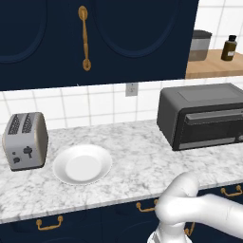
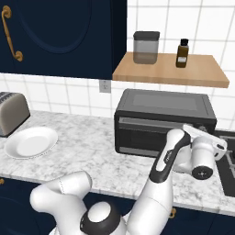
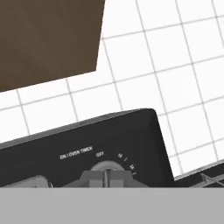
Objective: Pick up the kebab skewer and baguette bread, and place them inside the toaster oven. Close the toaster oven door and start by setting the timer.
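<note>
- The toaster oven [image 2: 163, 121] sat on the marble counter [image 1: 133, 156] against the tiled wall, its door [image 1: 213, 128] closed.
- The gripper [image 3: 107, 174] was at the oven's timer knob [image 3: 106, 168], jaws closed together.
- A white plate [image 1: 81, 163] lay empty nearby.

Toaster oven [image 2: 158, 120] with door [image 2: 147, 133] shut, white plate [image 2: 30, 142] well left.

Silver slot toaster [image 1: 25, 141] far left on marble counter [image 1: 137, 156]; white plate [image 1: 82, 163] just right of it, bare. Wooden shelf [image 2: 170, 69] on tiled wall carries grey canister [image 2: 146, 47] left, brown bottle [image 2: 182, 53] right
</note>
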Tool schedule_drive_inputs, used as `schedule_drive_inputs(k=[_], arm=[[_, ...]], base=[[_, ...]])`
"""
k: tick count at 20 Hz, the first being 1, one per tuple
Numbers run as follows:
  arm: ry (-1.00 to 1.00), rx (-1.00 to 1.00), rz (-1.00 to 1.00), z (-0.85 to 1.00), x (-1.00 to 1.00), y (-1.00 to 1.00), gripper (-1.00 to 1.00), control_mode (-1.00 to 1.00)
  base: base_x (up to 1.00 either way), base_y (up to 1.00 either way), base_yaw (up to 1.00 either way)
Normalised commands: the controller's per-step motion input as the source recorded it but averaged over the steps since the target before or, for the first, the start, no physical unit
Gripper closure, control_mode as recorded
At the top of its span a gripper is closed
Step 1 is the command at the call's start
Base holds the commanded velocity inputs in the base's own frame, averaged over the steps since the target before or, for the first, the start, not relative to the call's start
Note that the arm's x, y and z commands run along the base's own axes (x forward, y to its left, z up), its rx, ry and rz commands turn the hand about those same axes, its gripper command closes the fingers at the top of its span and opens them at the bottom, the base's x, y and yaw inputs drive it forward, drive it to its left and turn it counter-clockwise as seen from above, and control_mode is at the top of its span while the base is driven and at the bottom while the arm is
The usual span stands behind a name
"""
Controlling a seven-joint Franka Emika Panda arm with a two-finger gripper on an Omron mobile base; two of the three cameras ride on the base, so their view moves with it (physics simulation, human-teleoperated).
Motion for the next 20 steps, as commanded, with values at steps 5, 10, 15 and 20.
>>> schedule_drive_inputs(k=[5,10,15,20], arm=[[0.00,0.34,-0.10,-0.10,0.40,0.02,1.00,-1.00],[0.00,0.33,-0.08,-0.18,0.28,0.03,1.00,-1.00],[0.00,0.39,-0.07,-0.20,0.23,0.00,1.00,-1.00],[-0.01,0.43,-0.04,-0.32,0.22,0.05,1.00,-1.00]], base=[[0.00,0.00,0.00],[0.00,0.00,0.00],[0.00,0.00,0.00],[0.00,0.00,0.00]])
